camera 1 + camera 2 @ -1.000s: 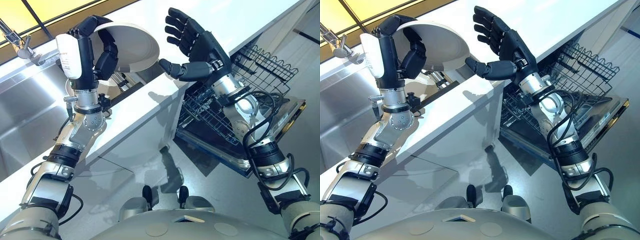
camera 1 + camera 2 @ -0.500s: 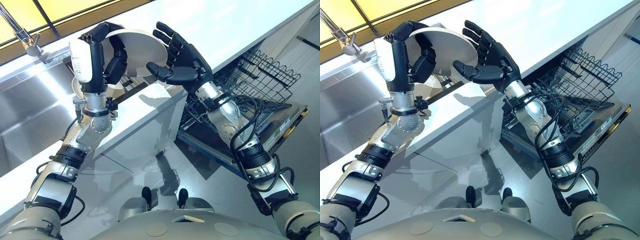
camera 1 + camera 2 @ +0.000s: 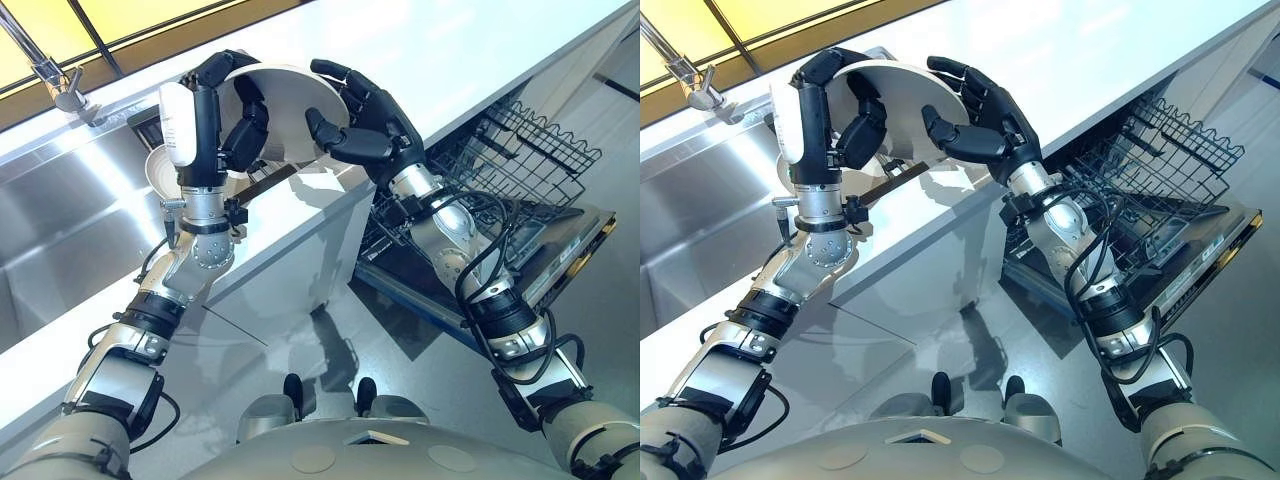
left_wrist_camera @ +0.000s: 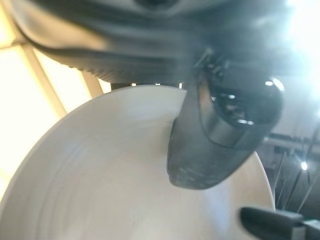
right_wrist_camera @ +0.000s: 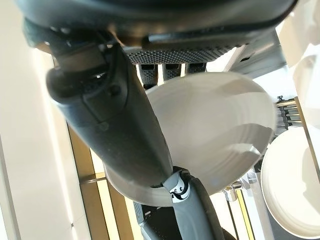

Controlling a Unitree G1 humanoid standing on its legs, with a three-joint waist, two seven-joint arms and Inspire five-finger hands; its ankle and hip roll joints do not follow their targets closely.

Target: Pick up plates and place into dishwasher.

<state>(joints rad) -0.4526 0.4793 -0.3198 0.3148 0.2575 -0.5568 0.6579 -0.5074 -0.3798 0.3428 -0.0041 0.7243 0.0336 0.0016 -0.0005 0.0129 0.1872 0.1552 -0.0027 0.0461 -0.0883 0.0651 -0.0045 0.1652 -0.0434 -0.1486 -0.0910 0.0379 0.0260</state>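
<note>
A white plate (image 3: 285, 100) is held up on edge over the counter's corner. My left hand (image 3: 238, 115) is shut on its left rim, with the thumb (image 4: 220, 135) lying across the plate's face (image 4: 100, 190). My right hand (image 3: 385, 120) has come in from the right. Its thumb (image 5: 130, 135) rests on the plate's face (image 5: 215, 125) and its fingers (image 3: 980, 90) reach behind the right rim, and they are closing on the plate.
A second white plate (image 3: 160, 172) lies in the steel sink (image 3: 60, 220) by the faucet (image 3: 50, 80). The white counter (image 3: 300, 230) ends at a corner. To the right, the open dishwasher door (image 3: 565, 265) carries a pulled-out wire rack (image 3: 500, 150).
My right hand moved left to the plate, and its thumb and fingers began to close on the right rim. My left hand brought the plate a little to the right.
</note>
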